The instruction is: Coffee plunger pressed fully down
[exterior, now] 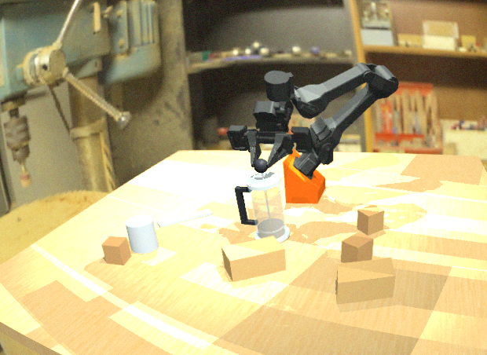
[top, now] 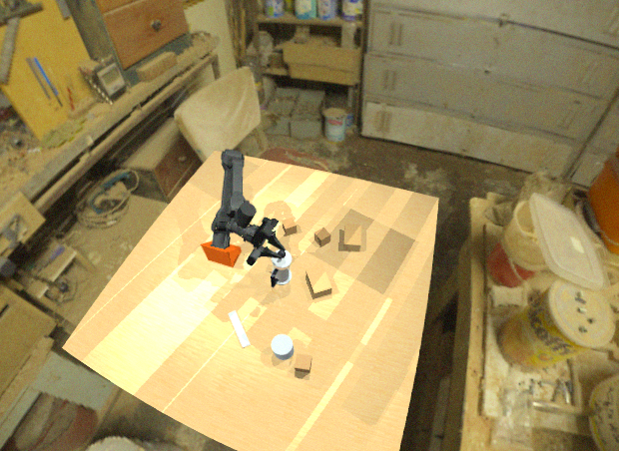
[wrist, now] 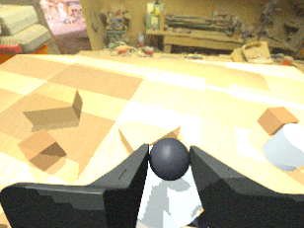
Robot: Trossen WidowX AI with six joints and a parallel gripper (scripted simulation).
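The coffee press (top: 283, 273) (exterior: 258, 205) stands upright on the table, with its black handle (top: 274, 278) (exterior: 241, 207) toward the white cylinder's side. Its round black plunger knob (exterior: 260, 165) (wrist: 169, 162) is a little above the pale lid (exterior: 265, 182), with a short piece of rod showing between them. The grey plunger disc (exterior: 270, 228) is low in the glass, near the base. My gripper (top: 281, 254) (exterior: 260, 163) (wrist: 169, 149) is shut on the knob from above, one fingertip on each side. The lid is partly hidden below the knob in the wrist view.
A long wooden block (top: 319, 286) (exterior: 255, 261) lies close to the press. Another block (exterior: 366, 283) and two small cubes (exterior: 370, 221) (exterior: 357, 249) lie farther off. A white cylinder (top: 282, 346) (exterior: 142, 236), a cube (top: 303, 363) and a white strip (top: 239, 328) are on the handle's side.
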